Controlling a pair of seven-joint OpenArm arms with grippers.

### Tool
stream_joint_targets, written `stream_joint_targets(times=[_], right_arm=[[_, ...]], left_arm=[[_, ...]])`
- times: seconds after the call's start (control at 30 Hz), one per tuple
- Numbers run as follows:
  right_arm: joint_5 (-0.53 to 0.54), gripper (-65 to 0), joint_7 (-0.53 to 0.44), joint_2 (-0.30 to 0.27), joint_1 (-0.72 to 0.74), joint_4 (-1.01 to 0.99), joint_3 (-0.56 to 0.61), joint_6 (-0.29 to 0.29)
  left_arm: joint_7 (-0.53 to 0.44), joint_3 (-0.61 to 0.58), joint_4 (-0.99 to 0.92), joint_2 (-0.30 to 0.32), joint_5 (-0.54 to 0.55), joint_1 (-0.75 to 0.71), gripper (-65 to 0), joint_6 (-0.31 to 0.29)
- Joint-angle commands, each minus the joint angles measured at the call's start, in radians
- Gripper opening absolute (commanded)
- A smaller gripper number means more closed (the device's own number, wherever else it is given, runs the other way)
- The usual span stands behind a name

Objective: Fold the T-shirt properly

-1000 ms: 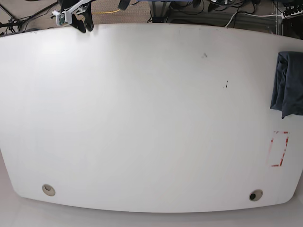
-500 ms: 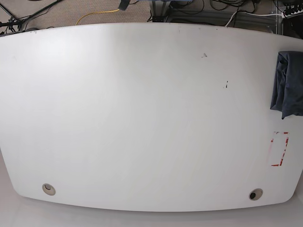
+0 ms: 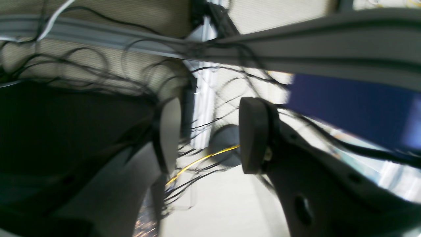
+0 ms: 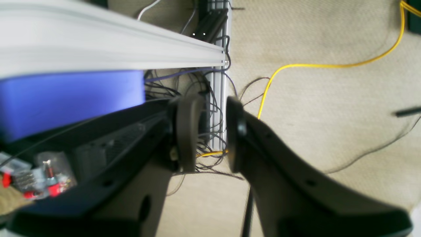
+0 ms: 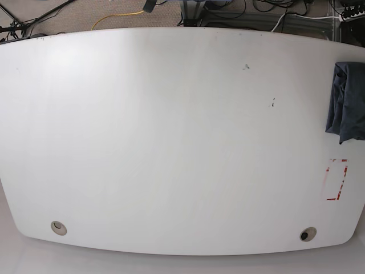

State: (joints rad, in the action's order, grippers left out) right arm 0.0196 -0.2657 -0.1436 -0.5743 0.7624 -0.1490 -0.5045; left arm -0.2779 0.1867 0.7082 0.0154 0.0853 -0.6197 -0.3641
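Left gripper (image 3: pixel 209 135): jaws parted, nothing between them, blurred. Behind: tangled black cables (image 3: pixel 98 69), one yellow cable (image 3: pixel 197 161), grey rail (image 3: pixel 296 42), blue panel (image 3: pixel 355 108) at right.

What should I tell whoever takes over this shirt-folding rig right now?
Left gripper: jaws apart, holding nothing, off the table, facing cables under it.
Right gripper: jaws narrowly apart, holding nothing, off the table above carpet and a yellow cable.
T-shirt: bunched in a compact dark pile at the table's right edge in the base view, partly out of frame, above a red-taped rectangle.
Done: shirt looks gathered or folded; quality can't be judged from here.
Left: check the fold; neither arm is over the table.
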Motion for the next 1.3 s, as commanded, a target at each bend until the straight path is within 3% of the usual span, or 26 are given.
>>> stream_joint_targets(times=[0.0, 0.13, 0.37, 0.5, 0.6, 0.73, 0.97, 1.27], right_arm=[[0.006, -51.4, -0.024, -0.012, 0.033, -0.065, -0.002, -0.007], [0.004, -51.4, -0.022, -0.012, 0.129, -0.157, -0.001, -0.006], [0.004, -51.2, -0.022, -0.031, 0.254, -0.311, -0.001, -0.004], [0.003, -50.7, -0.022, -0.035, 0.3, -0.375, -0.001, 0.022], [0.003, -50.6, -0.022, -0.054, 0.322, -0.409, 0.001, 0.057], [-0.01, -50.6, -0.016, -0.054, 0.334, -0.426, 0.001, 0.082], [-0.122, -50.6, 0.015, -0.032, 0.346, -0.424, -0.002, 0.129], [-0.135, -50.6, 0.015, -0.024, 0.346, -0.426, -0.002, 0.134]], left_arm=[[-0.007, -0.002, -0.065, 0.007, -0.003, 0.025, -39.0, 0.052], [-0.007, -0.002, -0.243, 0.045, -0.025, 0.146, -39.0, 0.103], [-0.007, -0.002, -0.537, 0.087, -0.028, 0.355, -39.2, 0.124], [-0.002, -0.008, -0.566, 0.087, -0.035, 0.377, -39.3, 0.173], [0.058, -0.029, -0.56, 0.087, -0.066, 0.412, -39.3, 0.211], [0.128, -0.036, -0.56, 0.085, -0.094, 0.45, -39.3, 0.215], [0.133, -0.036, -0.565, 0.082, -0.092, 0.476, -39.3, 0.215], [0.134, -0.037, -0.566, 0.071, -0.098, 0.481, -39.2, 0.215]])
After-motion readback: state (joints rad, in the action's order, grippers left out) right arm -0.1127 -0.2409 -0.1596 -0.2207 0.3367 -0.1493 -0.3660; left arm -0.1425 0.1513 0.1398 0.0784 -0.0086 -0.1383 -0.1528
